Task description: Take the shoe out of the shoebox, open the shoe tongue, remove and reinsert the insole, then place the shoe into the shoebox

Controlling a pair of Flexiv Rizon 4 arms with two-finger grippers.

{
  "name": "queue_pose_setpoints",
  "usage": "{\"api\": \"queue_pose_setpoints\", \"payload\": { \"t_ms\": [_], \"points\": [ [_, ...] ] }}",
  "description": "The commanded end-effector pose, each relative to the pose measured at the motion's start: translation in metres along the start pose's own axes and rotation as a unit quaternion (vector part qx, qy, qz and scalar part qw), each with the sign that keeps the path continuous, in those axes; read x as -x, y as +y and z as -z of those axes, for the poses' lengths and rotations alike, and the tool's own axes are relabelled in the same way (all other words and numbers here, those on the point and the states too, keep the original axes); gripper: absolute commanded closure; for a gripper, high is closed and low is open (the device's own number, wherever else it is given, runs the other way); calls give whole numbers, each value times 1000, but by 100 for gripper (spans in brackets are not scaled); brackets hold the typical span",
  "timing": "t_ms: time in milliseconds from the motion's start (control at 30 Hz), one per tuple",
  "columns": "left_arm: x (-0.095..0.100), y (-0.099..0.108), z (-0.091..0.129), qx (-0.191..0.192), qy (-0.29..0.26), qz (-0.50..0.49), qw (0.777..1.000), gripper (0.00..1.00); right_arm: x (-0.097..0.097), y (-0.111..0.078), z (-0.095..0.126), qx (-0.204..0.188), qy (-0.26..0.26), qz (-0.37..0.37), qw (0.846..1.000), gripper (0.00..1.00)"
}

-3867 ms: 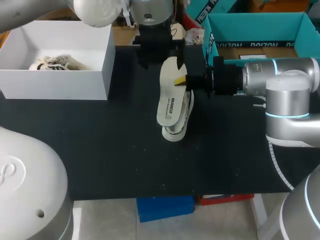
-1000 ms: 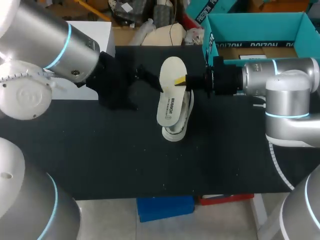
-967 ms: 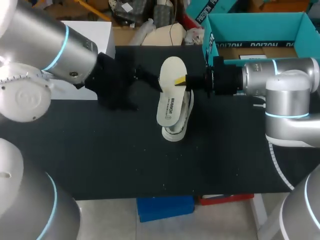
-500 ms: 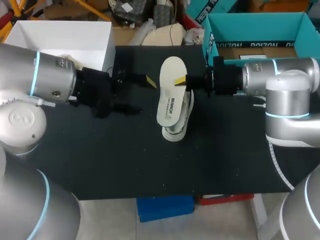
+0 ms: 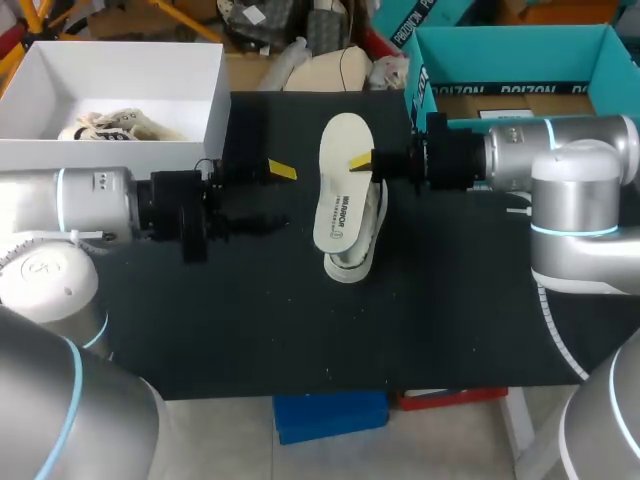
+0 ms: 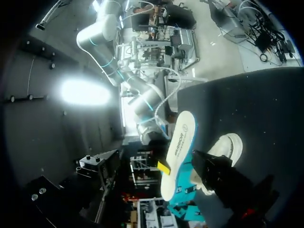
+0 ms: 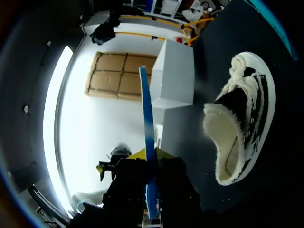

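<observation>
Left fingers [image 5: 282, 170] spread — right fingers [image 5: 360, 161] pinched.

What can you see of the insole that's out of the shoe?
The insole is a cream, foot-shaped pad with dark print mid-length; edge-on in the right wrist view it looks blue. It is out of the shoe, held over it and seemingly clear of it, printed face upward. The right end effector is shut on one long edge.

L arm [image 5: 90, 205] & R arm [image 5: 570, 150]: silver w/ cyan rings, black wrists, yellow fingertips [image 5: 282, 170].
</observation>
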State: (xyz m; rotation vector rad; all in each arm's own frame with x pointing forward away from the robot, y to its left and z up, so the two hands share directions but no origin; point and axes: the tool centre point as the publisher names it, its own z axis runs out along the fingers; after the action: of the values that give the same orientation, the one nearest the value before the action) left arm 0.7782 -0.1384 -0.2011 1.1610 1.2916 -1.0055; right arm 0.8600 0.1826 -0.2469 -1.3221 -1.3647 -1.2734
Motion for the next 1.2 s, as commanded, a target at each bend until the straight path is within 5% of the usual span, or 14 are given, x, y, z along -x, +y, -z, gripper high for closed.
{"api": "queue_pose_setpoints", "payload": {
  "t_ms": [33,567,733,800,1200],
  "points": [
    [-12,17,-8,-9,-138,1,990,0,0,0,-1,1,-1,0,1000,100],
    [-33,41,-71,-49,-102,-67,991,0,0,0,-1,1,-1,0,1000,100],
    [-43,41,-84,-53,-85,-81,992,22,0,0,-1,1,-1,0,1000,100],
    [-44,42,-87,-53,-87,-80,992,52,0,0,-1,1,-1,0,1000,100],
    [-46,39,-97,-70,-104,-82,989,71,0,0,-1,1,-1,0,1000,100]
  ]
}}
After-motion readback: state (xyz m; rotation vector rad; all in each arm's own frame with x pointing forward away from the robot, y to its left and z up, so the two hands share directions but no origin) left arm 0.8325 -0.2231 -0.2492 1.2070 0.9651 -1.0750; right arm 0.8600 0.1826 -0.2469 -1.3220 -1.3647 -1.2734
